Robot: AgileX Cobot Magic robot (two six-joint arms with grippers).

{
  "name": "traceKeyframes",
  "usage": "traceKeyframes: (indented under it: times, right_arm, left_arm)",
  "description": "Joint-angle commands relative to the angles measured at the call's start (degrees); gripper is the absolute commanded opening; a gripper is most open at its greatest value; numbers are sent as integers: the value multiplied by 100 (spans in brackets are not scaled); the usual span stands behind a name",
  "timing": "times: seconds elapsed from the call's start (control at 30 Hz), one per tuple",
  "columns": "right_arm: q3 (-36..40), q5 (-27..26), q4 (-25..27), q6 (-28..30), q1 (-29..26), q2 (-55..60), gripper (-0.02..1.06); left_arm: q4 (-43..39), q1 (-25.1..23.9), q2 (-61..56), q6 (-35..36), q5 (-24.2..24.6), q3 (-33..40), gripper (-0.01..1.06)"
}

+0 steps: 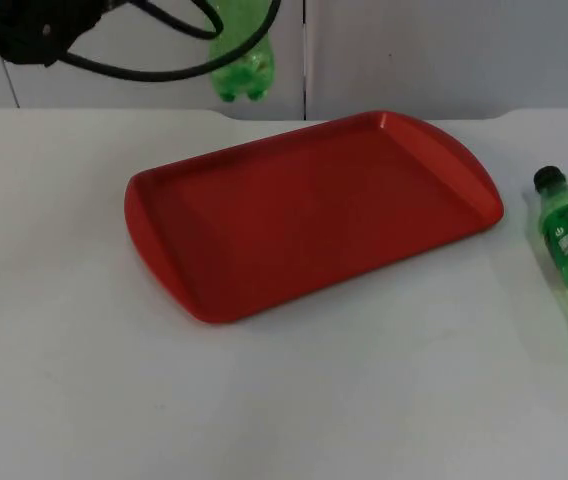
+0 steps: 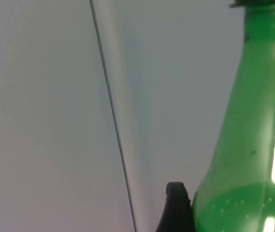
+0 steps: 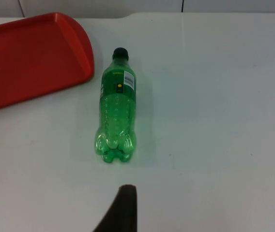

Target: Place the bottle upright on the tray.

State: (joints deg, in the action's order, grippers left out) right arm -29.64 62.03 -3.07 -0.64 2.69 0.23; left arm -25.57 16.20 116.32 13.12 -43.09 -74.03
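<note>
White table (image 1: 84, 380) carries a red tray (image 1: 304, 215) lying flat and bare near its far edge, middle. Off the tray's right end, by the table's right edge, a second green bottle (image 3: 116, 108) lies on its side, cap towards the far edge; the right gripper (image 3: 120, 208) waits above and short of its base, finger state not discernible. A green bottle (image 1: 242, 50) hangs upright in the air above the tray's far edge, carried by the left gripper (image 2: 178, 208). One black fingertip presses its shoulder, so the fingers look clamped on the bottle. Thin plastic: probably light, smooth, slightly squashy. The grip sits high, cap beyond the fingers, base free to land first.
</note>
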Motion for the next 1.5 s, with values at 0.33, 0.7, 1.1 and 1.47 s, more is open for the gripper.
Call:
traceKeyframes:
  times: [0.33,0.7,1.1,1.47]
  right_arm:
    - [14,-29,35,0,-31,-23,88]
    - [14,-29,35,0,-31,-23,88]
    - [14,-29,35,0,-31,-23,88]
    - [14,-29,35,0,-31,-23,88]
  left_arm:
    - [84,-227,542,64,-738,6,0]
    - [300,-291,1386,-403,-1006,-132,0]
    - [358,-291,1852,-430,-1297,-131,0]
    - [-313,-291,1851,-381,-1197,-131,42]
